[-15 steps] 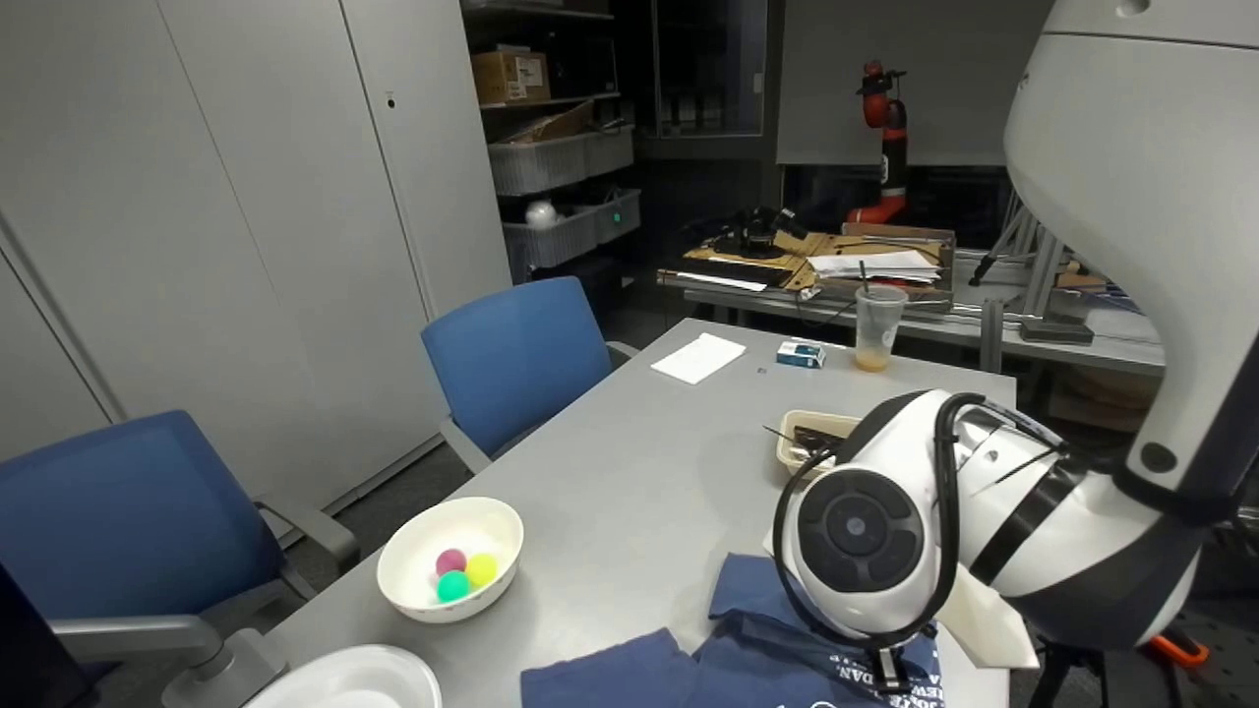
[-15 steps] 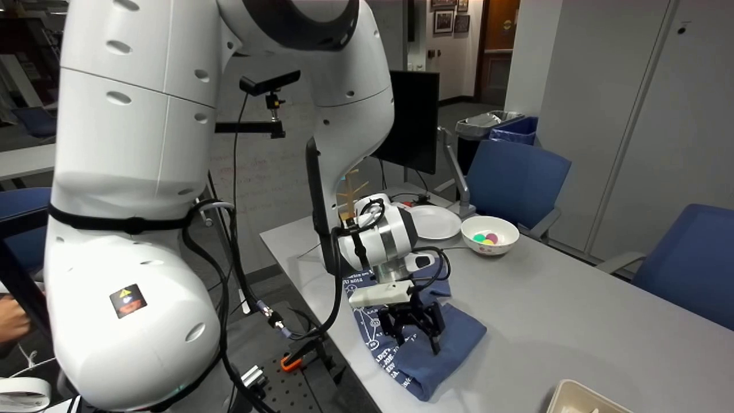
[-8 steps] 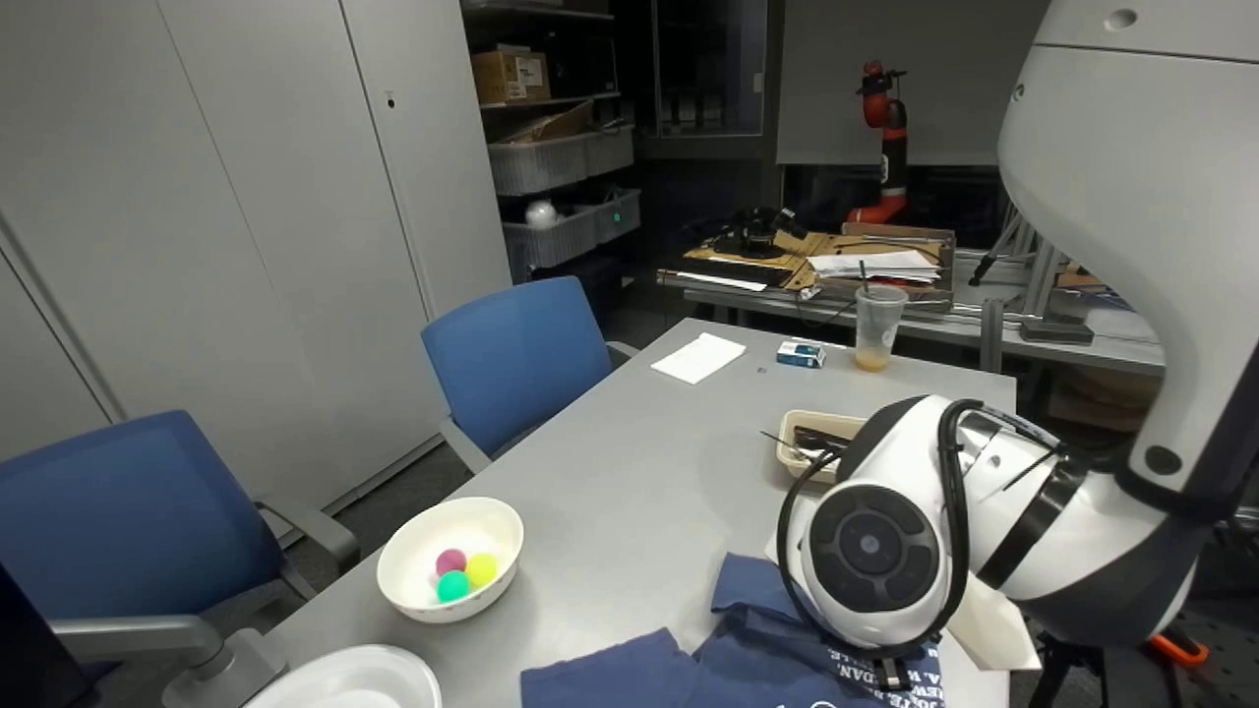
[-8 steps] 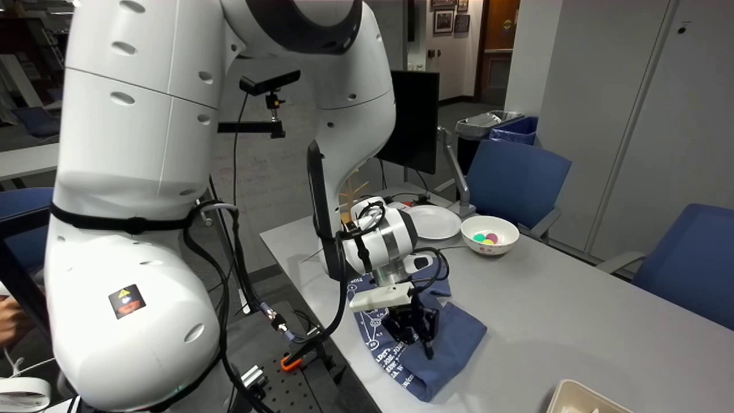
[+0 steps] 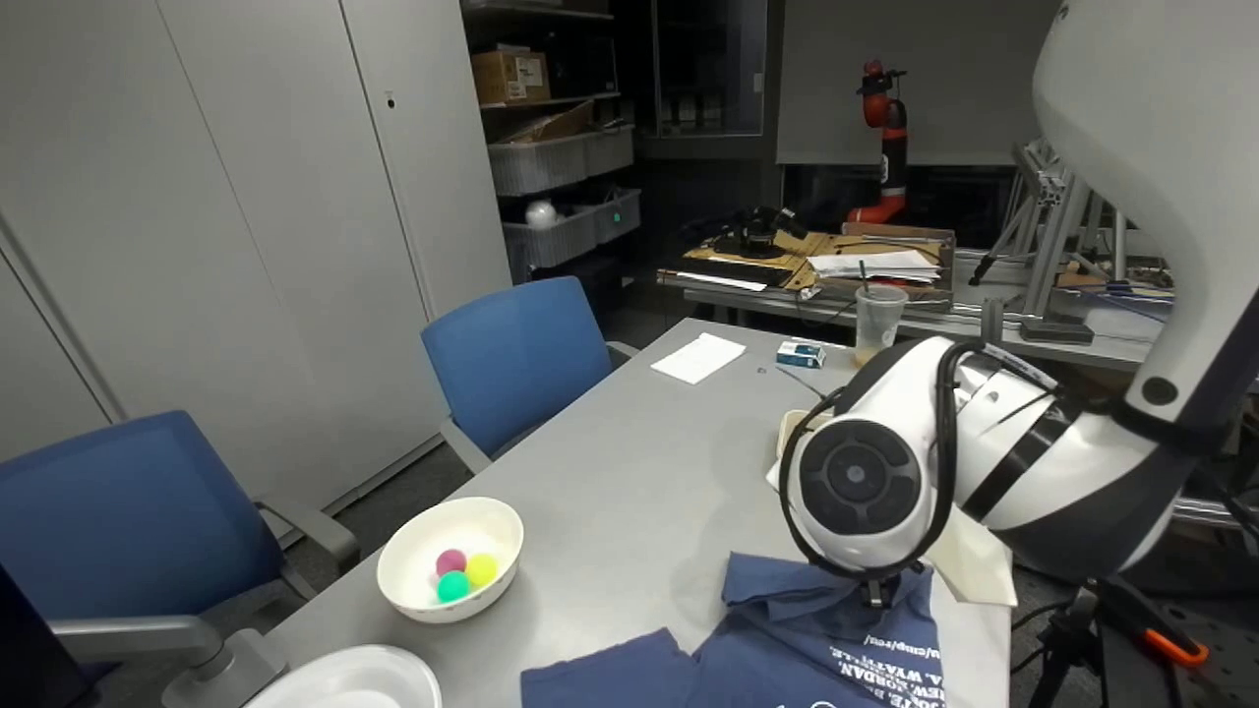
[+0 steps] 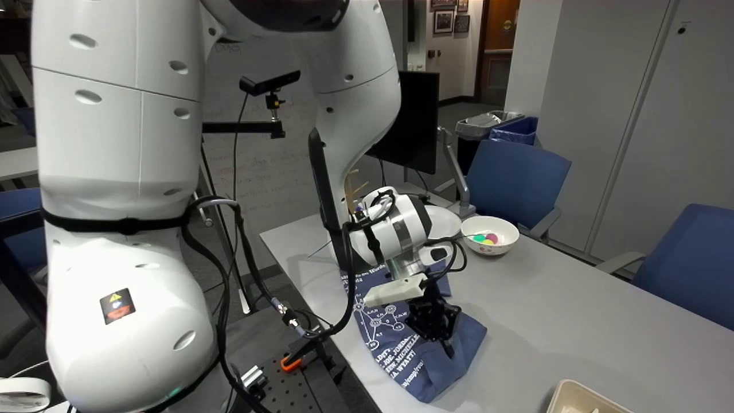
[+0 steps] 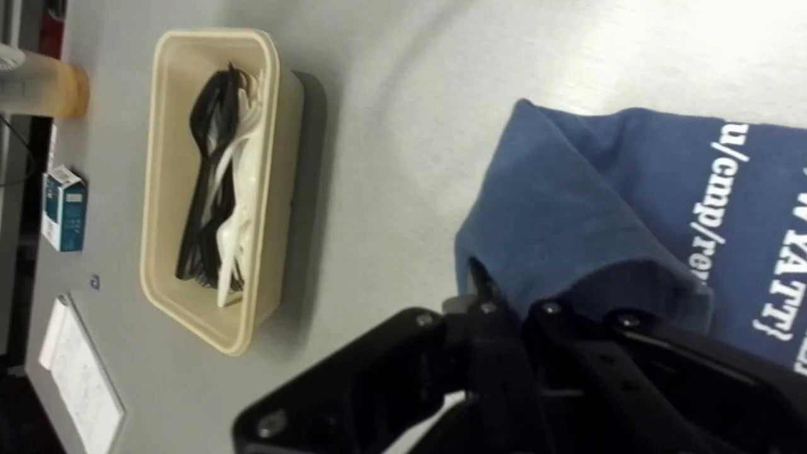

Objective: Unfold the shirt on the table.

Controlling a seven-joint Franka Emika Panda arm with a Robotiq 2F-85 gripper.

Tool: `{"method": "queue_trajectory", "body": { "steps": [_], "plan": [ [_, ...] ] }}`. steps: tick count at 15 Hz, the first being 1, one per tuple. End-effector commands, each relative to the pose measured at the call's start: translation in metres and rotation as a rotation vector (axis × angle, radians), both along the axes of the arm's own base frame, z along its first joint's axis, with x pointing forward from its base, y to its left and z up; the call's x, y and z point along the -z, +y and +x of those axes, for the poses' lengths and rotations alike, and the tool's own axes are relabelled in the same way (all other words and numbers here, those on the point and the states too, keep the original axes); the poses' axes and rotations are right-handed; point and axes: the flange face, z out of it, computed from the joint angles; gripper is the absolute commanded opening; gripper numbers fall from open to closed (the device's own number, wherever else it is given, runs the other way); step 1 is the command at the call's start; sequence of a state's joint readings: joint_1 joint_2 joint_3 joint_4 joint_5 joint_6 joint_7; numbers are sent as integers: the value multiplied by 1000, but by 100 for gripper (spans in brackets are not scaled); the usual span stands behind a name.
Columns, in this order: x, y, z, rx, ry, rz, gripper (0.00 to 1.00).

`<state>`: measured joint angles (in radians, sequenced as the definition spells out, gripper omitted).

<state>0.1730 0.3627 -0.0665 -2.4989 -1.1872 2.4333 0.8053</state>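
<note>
The dark slate-blue shirt [image 6: 471,338] lies partly folded near the table's edge, its white lettering and graphic facing up. My gripper [image 6: 449,348] is shut on a fold at the shirt's corner, pulling it up a little from the light grey table [image 5: 610,492]. In the wrist view, the raised flap of the shirt [image 7: 548,202] curves up to the gripper [image 7: 495,293], and one dark fingertip shows against the cloth; the fabric hides the rest of the grip. An exterior view shows the gripper [image 5: 874,593] at the shirt's [image 5: 777,654] far end, under the wrist.
A beige tray [image 7: 287,208] of plastic cutlery stands close by the gripper. A white bowl [image 5: 401,570] with several coloured balls and a white plate [image 5: 349,683] sit along the table. Paper [image 5: 698,358], a small box [image 5: 801,354] and a cup [image 5: 880,315] are farther off.
My gripper has closed on the shirt's folded corner, then risen slightly and moved toward the cutlery tray. The flap came along, and more white lettering shows now.
</note>
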Motion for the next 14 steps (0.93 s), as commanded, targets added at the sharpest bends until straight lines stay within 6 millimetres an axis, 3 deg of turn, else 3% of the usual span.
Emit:
{"method": "queue_trajectory", "body": {
  "steps": [1,8,10,14],
  "plan": [
    [-32,-31,-12,135,-63,-43,1],
    [-43,-67,-48,404,-16,-49,1],
    [-44,-69,-54,452,-5,-43,31],
    [-46,-64,-56,494,8,-6,61]
  ]
}}
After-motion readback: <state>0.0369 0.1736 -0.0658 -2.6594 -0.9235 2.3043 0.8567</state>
